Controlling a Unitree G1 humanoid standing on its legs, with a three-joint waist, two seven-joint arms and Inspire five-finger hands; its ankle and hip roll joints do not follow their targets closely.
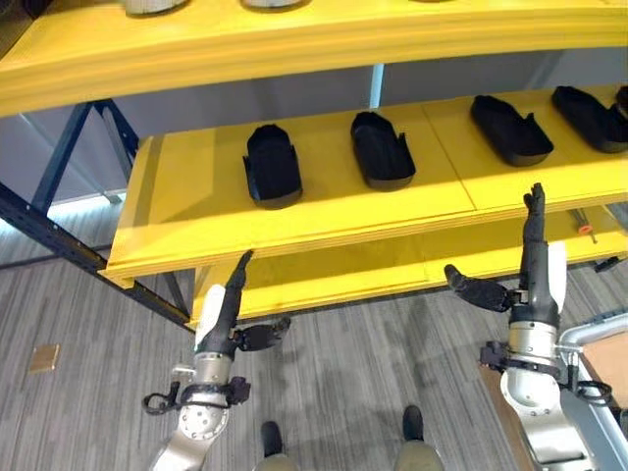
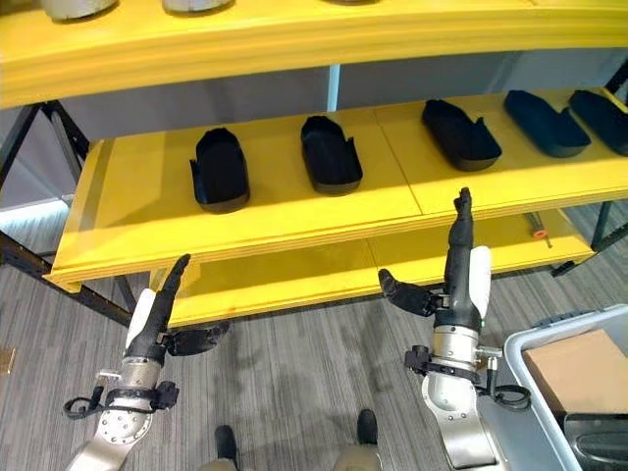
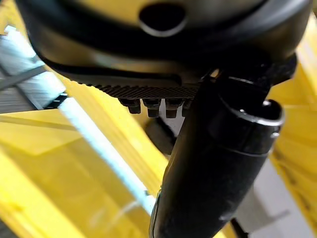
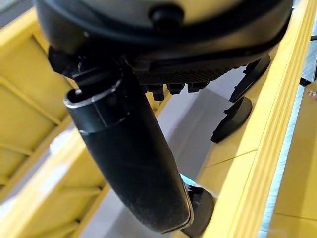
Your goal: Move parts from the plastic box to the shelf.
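Yellow shelf (image 1: 324, 221) spanning the view, middle board carrying black parts (image 1: 272, 165) in a row, long axes running front to back; no writing readable; grey plastic box (image 2: 535, 343) at lower right; left hand (image 1: 228, 299) and right hand (image 1: 531, 250) raised before the shelf edge, fingers straight, empty.

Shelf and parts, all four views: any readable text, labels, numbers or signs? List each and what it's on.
None readable.
Black parts on the yellow shelf: no lettering visible.
Shelf boards and dark frame: no labels or signs.
Plastic box with a brown cardboard piece inside: no print visible.
Left hand and right hand, both open and empty: no markings legible.
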